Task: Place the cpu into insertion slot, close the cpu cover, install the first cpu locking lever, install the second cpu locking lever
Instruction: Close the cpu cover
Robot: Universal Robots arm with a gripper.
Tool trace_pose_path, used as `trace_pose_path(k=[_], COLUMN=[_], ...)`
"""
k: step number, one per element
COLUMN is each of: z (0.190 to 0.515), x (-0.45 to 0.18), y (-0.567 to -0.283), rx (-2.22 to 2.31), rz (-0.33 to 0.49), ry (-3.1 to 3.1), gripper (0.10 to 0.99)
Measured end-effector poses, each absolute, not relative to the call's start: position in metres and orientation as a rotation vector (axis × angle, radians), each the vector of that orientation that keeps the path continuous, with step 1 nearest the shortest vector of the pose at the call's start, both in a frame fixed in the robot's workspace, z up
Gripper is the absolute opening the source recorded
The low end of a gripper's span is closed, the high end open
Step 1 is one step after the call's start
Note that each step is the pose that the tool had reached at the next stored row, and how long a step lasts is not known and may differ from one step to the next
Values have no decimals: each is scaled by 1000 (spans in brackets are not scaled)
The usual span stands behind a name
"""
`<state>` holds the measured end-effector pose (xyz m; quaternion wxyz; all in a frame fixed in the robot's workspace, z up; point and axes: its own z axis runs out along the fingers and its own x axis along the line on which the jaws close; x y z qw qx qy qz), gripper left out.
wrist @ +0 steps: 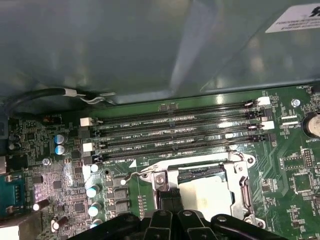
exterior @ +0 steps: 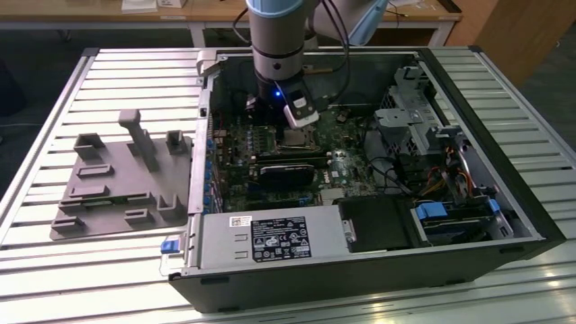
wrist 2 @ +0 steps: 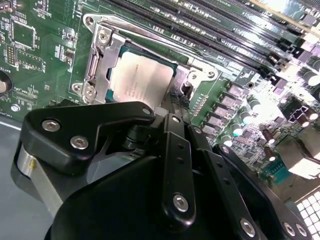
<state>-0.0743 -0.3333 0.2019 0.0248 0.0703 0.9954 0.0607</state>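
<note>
Inside the open computer case, the insertion slot lies on the green board, just below my gripper. The cpu rests in it with its pale face up. The silvery cpu cover lies flat around it, and the chip shows through its window. My gripper is shut, with its black fingertips together at the socket's edge and nothing visibly between them. A thin wire lever end sticks out beside the socket frame.
Long memory slots run along one side of the socket. A black rectangular block sits just in front, the case wall close behind. Capacitors, cables, a power supply. A grey fixture lies outside on the slatted table.
</note>
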Motion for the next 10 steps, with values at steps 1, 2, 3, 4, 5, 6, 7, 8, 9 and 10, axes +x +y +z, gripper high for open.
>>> trace_pose_path(k=[1,2,3,4,5,6,7,8,9,10], z=[202,201,201,201,200,200,199,198,198,198], x=[-74,-74,-74,-74,-74,-74,-74,-74,-74,-74], y=[-334,-334,-334,-335,-335,-335,-336,-336,-336,-336], rx=[218,218,218,218,219,219,219,219,219,219], rz=[197,208,216,220,223,226,228,232,234,236], ry=[3079,3078,3078,3078,3078,3078,3078,3078,3078,3078], gripper=[106,106,106,106,106,106,106,106,106,106])
